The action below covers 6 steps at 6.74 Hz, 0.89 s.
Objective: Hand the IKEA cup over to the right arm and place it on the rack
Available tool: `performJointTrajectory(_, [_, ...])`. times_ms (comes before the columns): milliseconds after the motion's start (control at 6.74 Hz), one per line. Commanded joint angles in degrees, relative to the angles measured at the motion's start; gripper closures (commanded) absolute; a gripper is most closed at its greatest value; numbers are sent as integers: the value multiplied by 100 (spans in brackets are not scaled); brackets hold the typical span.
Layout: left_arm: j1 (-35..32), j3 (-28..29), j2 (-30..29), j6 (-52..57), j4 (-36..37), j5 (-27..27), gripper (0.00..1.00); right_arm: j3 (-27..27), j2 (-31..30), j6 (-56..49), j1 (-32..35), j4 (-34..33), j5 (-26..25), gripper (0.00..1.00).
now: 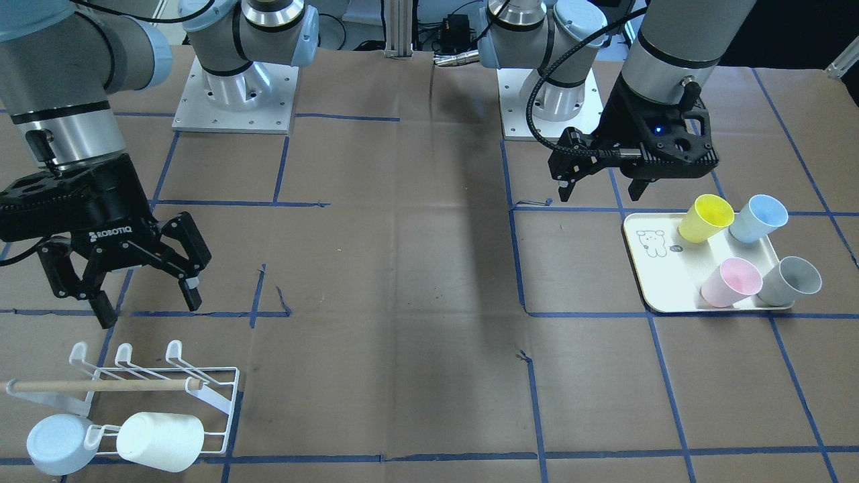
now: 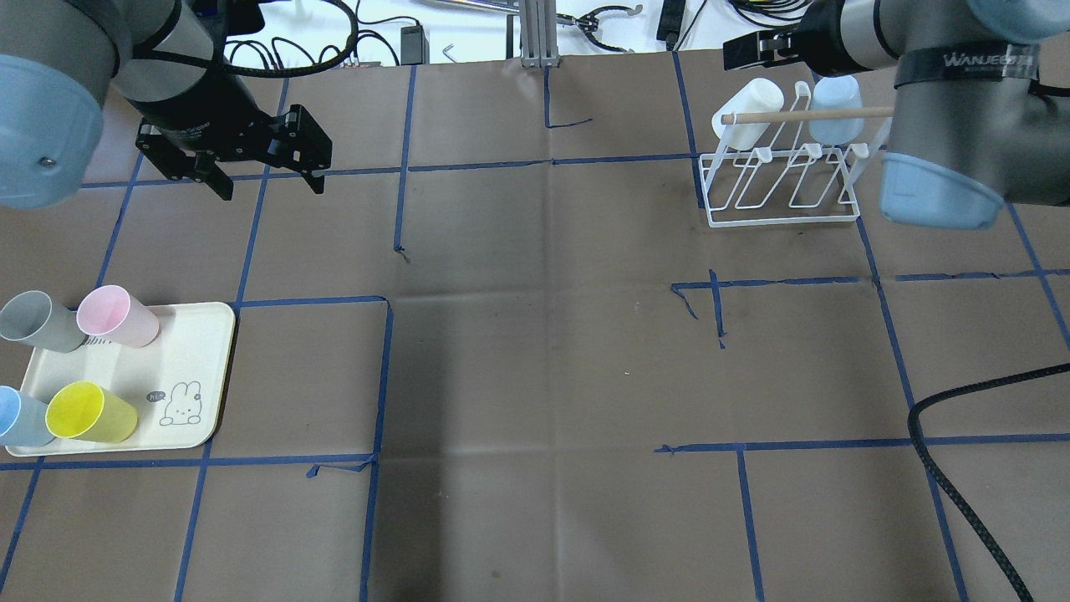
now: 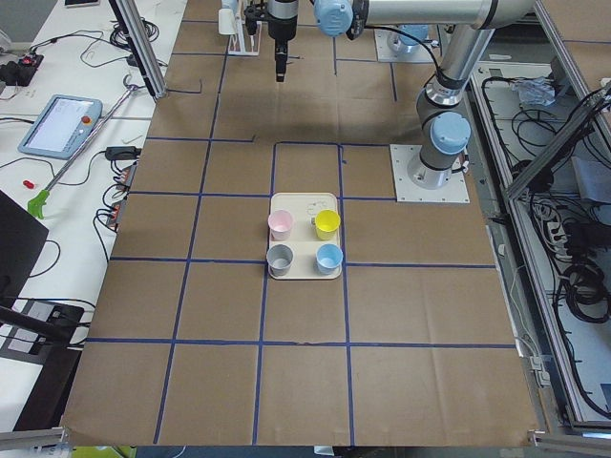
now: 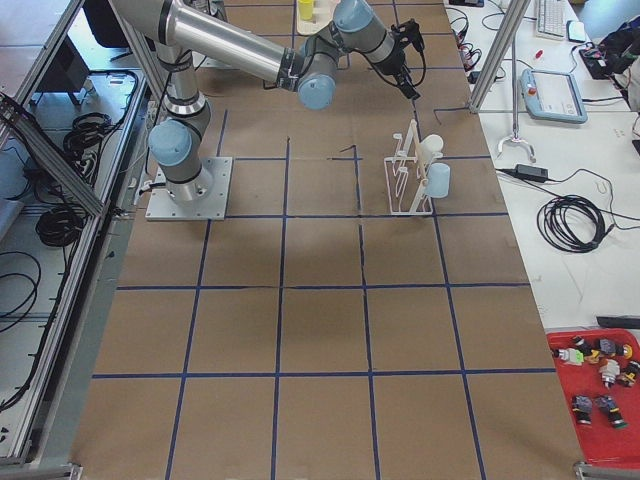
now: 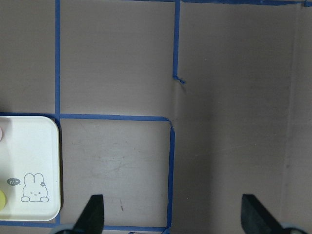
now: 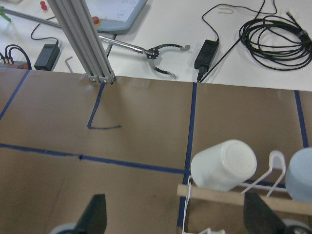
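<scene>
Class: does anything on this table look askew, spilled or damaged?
Nothing spilled or toppled. Pink, grey, yellow and blue cups stand upright on the tray; white and pale-blue cups sit on the rack. Only the blue tape has frayed ends.

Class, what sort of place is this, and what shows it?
Probably a robotics lab: a left arm and right arm bolted to a taped table, a control tablet and cables alongside.

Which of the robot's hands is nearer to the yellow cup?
Left. The left hand hovers beside the yellow cup and its tray; the right hand hangs across the table, near the rack.
</scene>
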Motion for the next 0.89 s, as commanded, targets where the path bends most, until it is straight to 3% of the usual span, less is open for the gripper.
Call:
performJointTrajectory(0, [0,1,-15,3,-6,-1,1,-9,-497,44,57,1888,-47,0])
performJointTrajectory(297, [0,1,-67,11,3,-1,1,-446,-604,104,301,3629,-755,0])
performJointTrajectory(445, [0,1,-94,11,3,-1,1,-753,-587,758,608,4194,-1090,0])
performJointTrajectory(741, [0,-8,-112,11,-6,8,1,-791,-622,1335,900,4252,-1480,0])
